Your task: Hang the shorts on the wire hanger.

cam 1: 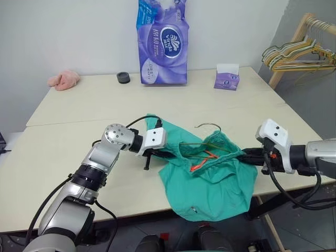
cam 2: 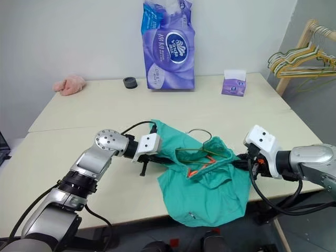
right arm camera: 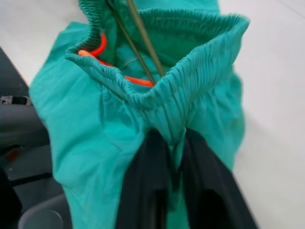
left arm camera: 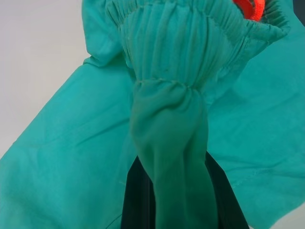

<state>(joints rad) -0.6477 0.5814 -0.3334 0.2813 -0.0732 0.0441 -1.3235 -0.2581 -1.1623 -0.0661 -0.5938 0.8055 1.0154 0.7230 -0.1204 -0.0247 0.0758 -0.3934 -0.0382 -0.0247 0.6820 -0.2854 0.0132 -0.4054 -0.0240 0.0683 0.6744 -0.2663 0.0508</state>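
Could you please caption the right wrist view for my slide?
Right tool pinching the teal-green fabric shorts' gathered waistband, thin olive-gold wire hanger inside.

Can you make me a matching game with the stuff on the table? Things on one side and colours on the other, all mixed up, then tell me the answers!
Things:
1. shorts
2. small cloth lump
3. big tissue pack
4. wire hanger

Colours:
A. pink
B. purple
C. olive-gold
D. teal-green

Right pairs: 1-D, 2-A, 3-B, 4-C.
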